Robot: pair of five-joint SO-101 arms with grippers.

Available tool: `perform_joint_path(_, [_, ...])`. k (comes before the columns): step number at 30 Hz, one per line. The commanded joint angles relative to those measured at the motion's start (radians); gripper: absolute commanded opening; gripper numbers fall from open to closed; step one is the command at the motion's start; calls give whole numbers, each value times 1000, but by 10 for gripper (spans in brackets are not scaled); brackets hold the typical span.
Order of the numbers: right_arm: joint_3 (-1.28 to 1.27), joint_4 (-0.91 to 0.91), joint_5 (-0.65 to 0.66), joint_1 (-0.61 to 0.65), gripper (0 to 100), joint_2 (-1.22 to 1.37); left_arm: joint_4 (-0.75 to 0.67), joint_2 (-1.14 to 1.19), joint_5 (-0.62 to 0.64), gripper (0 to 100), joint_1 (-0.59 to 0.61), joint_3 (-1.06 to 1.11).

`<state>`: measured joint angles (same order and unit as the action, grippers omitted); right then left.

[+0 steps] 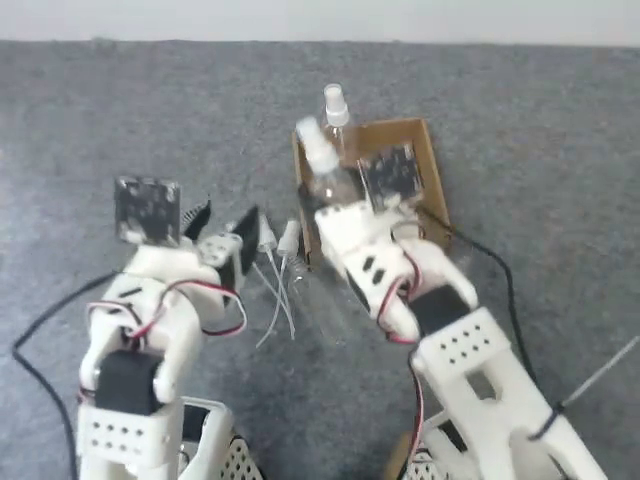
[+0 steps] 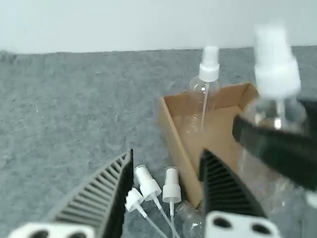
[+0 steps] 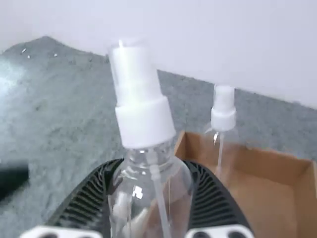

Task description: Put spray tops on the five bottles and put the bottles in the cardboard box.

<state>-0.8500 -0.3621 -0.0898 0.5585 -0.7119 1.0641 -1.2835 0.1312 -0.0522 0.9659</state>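
My right gripper [image 3: 151, 168] is shut on a clear bottle [image 3: 148, 193] with a white spray top [image 3: 138, 104], holding it upright over the near left edge of the cardboard box [image 1: 425, 165]. From above, that bottle [image 1: 322, 172] rises ahead of the right gripper [image 1: 335, 205]. A second capped bottle [image 1: 336, 112] stands in the box's far corner. My left gripper [image 2: 167, 156] is open above three loose spray tops [image 2: 148, 184] on the carpet beside the box [image 2: 218, 131]. Uncapped clear bottles [image 1: 322, 292] lie between the arms.
Grey carpet [image 1: 120, 120] covers the whole table, with free room to the left and beyond the box. A black cable [image 1: 495, 275] trails on the right of the right arm. The box floor [image 3: 262, 191] is bare apart from the standing bottle [image 3: 223, 121].
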Motion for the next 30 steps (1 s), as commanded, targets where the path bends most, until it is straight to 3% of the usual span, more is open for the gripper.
perform_joint_path(1, [218, -33, -15, -10, 6, 113, -81, -135, -41, 266, -110, 130])
perform_joint_path(4, [353, -113, -18, 19, 6, 206, -83, -167, -55, 269, -176, 170])
perform_joint_path(10, [500, -289, -81, 68, 6, 229, -163, -132, -71, 269, -183, 206])
perform_joint_path(19, [463, -493, -81, 88, 6, 48, -249, 2, -72, 269, -181, 214])
perform_joint_path(26, [388, -489, -49, 15, 6, -41, -244, 5, -72, 269, -181, 216])
perform_joint_path(30, [390, -446, 40, -116, 6, -41, -241, 5, -72, 265, -181, 220])
